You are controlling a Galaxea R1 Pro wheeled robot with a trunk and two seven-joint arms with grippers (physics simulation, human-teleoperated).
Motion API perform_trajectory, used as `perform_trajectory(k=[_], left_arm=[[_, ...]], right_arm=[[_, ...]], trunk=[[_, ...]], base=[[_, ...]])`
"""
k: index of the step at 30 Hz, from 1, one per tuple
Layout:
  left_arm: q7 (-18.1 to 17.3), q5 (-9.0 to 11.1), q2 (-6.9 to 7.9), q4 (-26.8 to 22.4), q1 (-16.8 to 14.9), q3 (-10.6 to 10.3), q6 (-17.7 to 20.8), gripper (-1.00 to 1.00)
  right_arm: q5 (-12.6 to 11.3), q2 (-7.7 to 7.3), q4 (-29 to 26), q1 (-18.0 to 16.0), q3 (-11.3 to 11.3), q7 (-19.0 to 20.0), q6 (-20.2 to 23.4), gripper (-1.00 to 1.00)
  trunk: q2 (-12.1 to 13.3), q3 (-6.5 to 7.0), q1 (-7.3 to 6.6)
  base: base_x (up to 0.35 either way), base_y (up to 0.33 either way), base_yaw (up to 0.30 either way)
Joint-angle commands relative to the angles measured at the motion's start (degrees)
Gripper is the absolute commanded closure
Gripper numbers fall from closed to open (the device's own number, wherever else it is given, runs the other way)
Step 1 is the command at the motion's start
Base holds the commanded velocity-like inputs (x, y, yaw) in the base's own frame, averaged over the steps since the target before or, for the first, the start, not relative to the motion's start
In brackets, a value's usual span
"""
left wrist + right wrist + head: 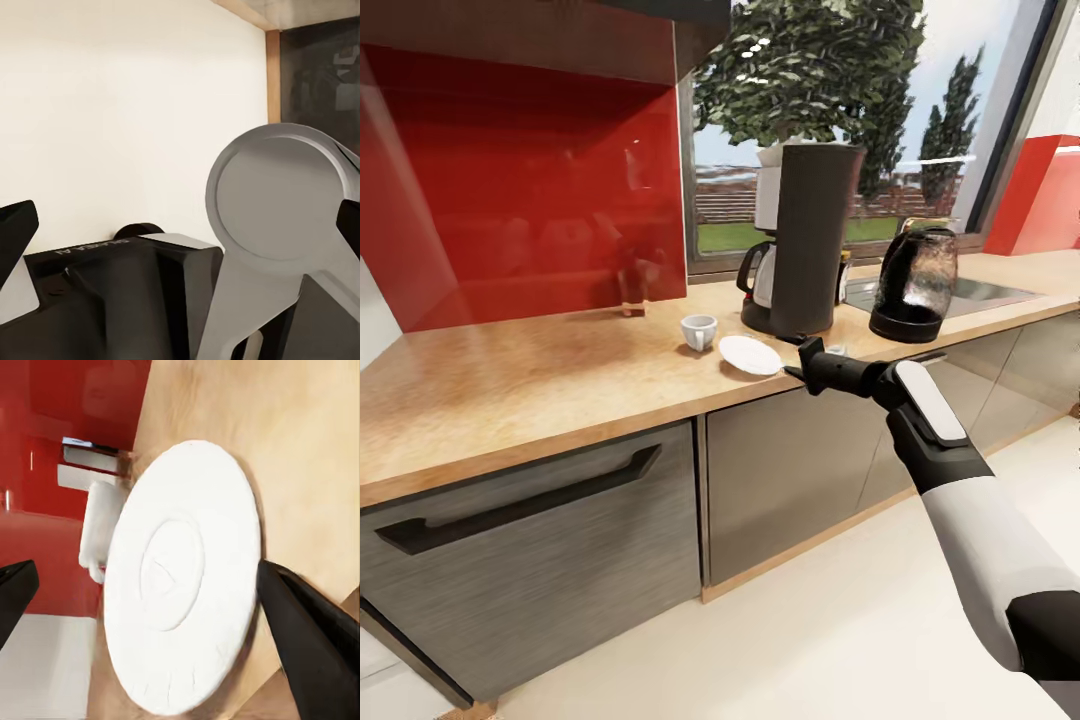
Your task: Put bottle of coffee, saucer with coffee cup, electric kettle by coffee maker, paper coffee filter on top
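Observation:
The coffee maker (805,240) stands on the kitchen countertop (540,380) by the window. Right of it is the electric kettle (915,283). A yellow-lidded jar, the bottle of coffee (845,272), peeks out behind the coffee maker. The coffee cup (698,331) sits on the worktop, left of the saucer (750,355), which is tilted near the front edge. My right gripper (798,360) is open at the saucer's right rim. In the right wrist view the saucer (180,577) lies between the spread fingers, with the cup (101,529) beyond. A small tan piece stands at the red backsplash. My left gripper (180,225) is open, holding nothing.
A red glossy backsplash (520,200) runs behind the left stretch of the worktop. A sink (970,293) lies right of the kettle. Dark grey cabinet fronts (550,540) sit below the counter, above pale floor (790,640). The left wrist view looks onto my own body parts (277,202).

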Motion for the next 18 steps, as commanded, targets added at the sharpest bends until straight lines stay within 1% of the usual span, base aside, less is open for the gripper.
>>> perform_trajectory(k=[1,4,7,11,14,18], left_arm=[[-0.15,0.48,0.03,-0.1,-0.02,-0.53,0.05,-1.0],[-0.14,0.48,0.03,-0.14,-0.02,-0.56,0.03,-1.0],[-0.11,0.48,0.03,-0.14,-0.02,-0.57,0.03,-1.0],[-0.1,0.48,0.03,-0.15,-0.02,-0.58,0.03,-1.0],[-0.03,0.48,0.03,-0.15,-0.02,-0.61,0.09,-1.0],[-0.01,0.48,0.03,-0.15,-0.02,-0.64,0.11,-1.0]], right_arm=[[-0.41,-0.07,-0.84,-0.04,-1.39,-0.55,0.16,-1.0],[-0.41,-0.09,-1.55,-0.04,-3.76,-0.54,0.45,-1.0],[-0.41,-0.1,-1.71,-0.04,-4.29,-0.52,0.51,-1.0],[-0.41,-0.16,-1.78,-0.04,-4.5,0.16,0.58,-1.0],[-0.41,-0.31,-1.81,0.08,-4.54,2.25,0.65,-1.0],[-0.41,-0.45,-1.82,0.48,-4.56,3.58,0.91,-1.0]], trunk=[[-0.02,-0.06,-0.02],[-0.02,-0.06,-0.02],[-0.02,-0.06,-0.02],[-0.02,-0.06,-0.02],[-0.02,-0.06,-0.02],[-0.02,-0.06,-0.02]], base=[[-0.18,-0.129,0.0],[-0.213,-0.155,0.0],[-0.187,-0.133,0.0],[-0.085,-0.057,0.0],[-0.029,-0.019,0.0],[-0.01,-0.007,0.0]])
